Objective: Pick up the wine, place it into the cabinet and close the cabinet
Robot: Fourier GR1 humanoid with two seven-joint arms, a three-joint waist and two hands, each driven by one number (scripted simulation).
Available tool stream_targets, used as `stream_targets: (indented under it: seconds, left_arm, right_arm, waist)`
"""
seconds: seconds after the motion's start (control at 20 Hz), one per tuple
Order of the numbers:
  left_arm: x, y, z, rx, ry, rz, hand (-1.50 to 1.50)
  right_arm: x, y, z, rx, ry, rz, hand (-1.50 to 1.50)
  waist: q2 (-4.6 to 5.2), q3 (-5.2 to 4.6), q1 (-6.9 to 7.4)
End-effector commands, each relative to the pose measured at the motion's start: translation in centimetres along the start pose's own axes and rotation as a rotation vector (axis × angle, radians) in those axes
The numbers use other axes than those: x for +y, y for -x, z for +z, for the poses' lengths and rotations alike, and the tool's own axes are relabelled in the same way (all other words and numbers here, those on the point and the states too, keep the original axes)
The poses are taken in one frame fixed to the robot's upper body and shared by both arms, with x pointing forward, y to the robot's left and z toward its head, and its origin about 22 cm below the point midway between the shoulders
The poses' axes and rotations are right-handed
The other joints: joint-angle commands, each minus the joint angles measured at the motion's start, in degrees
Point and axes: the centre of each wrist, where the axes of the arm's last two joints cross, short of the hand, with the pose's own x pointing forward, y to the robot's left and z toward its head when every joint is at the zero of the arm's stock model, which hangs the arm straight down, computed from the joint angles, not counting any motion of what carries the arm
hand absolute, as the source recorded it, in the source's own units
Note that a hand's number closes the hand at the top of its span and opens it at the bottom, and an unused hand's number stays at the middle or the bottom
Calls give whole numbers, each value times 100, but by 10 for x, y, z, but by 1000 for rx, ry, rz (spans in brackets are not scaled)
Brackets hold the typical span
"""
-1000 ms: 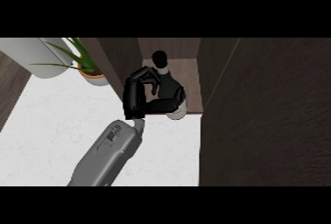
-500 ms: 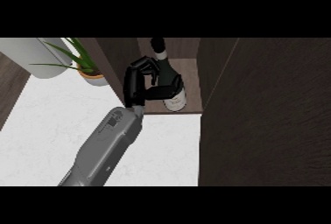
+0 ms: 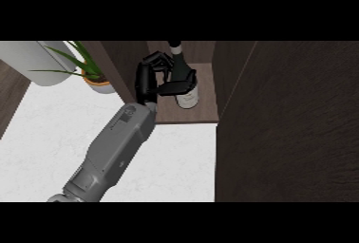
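A dark wine bottle [image 3: 186, 97] with a pale label is held leaning a little inside the cabinet, its neck pointing up past the top of the opening. My left hand [image 3: 146, 78] reaches in from the lower left. Its fingers curl round the bottle's shoulder and its thumb crosses the body just above the label. The cabinet door [image 3: 294, 123] stands open as a broad dark panel on the right. My right hand does not show.
A potted plant [image 3: 95, 78] with long green leaves stands on the white counter [image 3: 49, 137] just left of the cabinet's side wall. A large white rounded object [image 3: 38, 61] sits at the far left. Dark wood borders the counter at the left edge.
My left hand has carried the bottle from the cabinet's mouth further in, and the bottle has stayed tilted. The hand stays curled round it.
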Motion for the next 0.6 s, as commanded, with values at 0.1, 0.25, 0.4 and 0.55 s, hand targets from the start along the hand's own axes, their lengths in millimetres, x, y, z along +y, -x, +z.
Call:
stream_targets:
  seconds: [0.1,0.25,0.4,0.55]
  left_arm:
    - [3,-6,-25,-77,-25,-64,150]
    - [-3,-4,-22,-90,-51,-63,150]
    - [7,0,-30,-85,-59,-66,150]
    - [-1,-4,-34,-68,-50,-52,150]
  right_arm:
    - [3,-9,13,-51,-24,-51,-150]
    - [7,-21,20,-50,-26,-41,-150]
    - [16,-8,13,-53,-36,-70,-150]
    - [13,-17,16,-57,-59,-62,-150]
  waist:
    - [17,2,-34]
    - [5,0,-38]
    - [25,-1,-38]
    - [33,-2,-84]
